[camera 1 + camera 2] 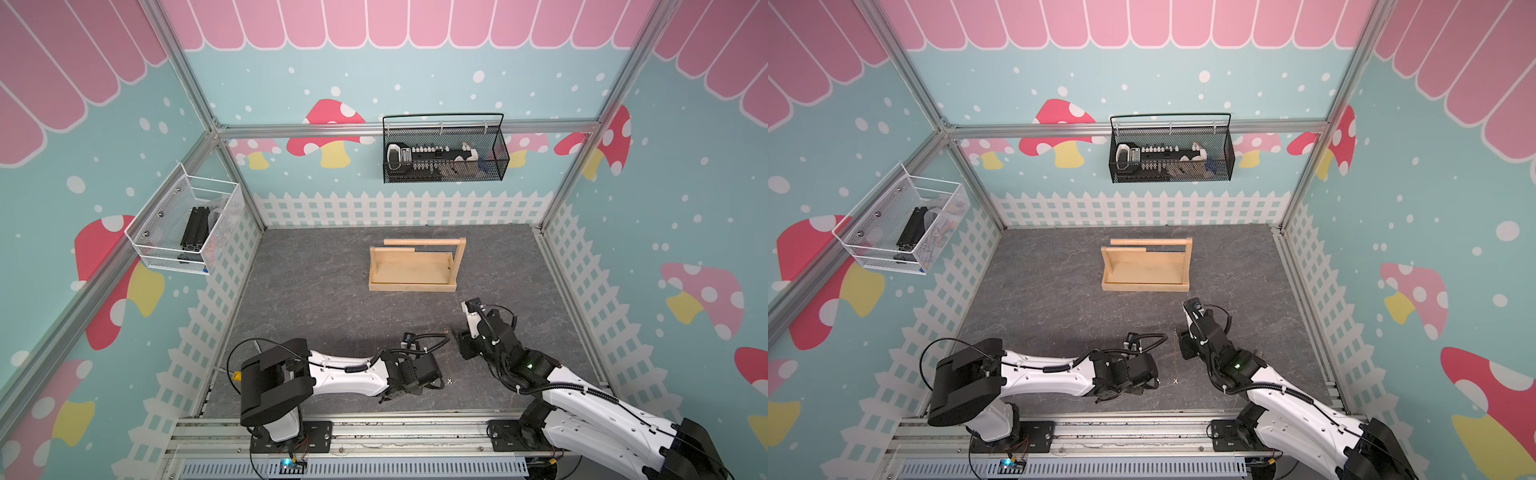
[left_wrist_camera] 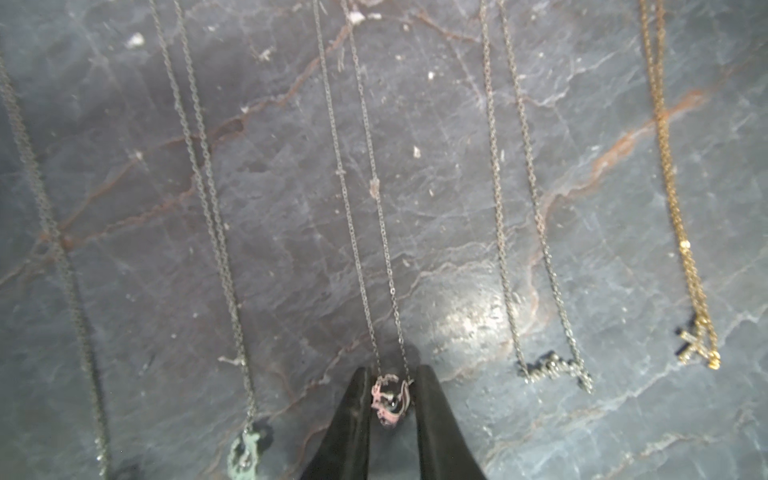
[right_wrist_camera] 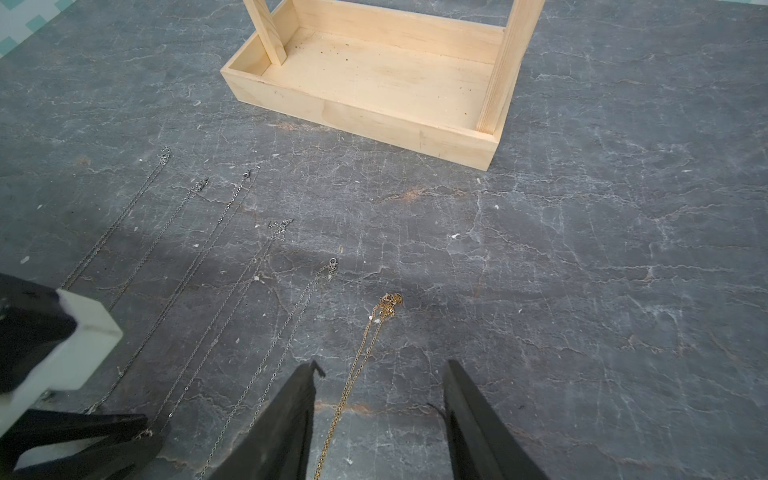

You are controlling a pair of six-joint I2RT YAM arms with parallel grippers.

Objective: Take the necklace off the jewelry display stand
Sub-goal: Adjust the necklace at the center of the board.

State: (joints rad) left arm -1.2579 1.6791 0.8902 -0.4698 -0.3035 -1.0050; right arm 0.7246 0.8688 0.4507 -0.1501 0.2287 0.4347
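Observation:
The pale wooden jewelry display stand [image 1: 411, 270] [image 3: 374, 83] stands mid-table in both top views, with nothing hanging from its dowel bar. Several necklaces lie stretched out in a row on the grey table in front of it. In the left wrist view my left gripper [image 2: 393, 370] is down at the table, its black fingers closed against both sides of the pink pendant [image 2: 390, 401] of one silver necklace. My right gripper [image 3: 382, 363] is open low over the table, with the chain of a gold necklace [image 3: 365, 340] lying loose on the table below it.
Beside the held necklace lie a green-pendant chain [image 2: 245, 453], a silver one [image 2: 552, 370] and the gold cross [image 2: 698, 349]. A black wire basket [image 1: 444, 153] hangs on the back wall, a white mesh basket [image 1: 187, 224] on the left wall. Both arms sit close together near the front.

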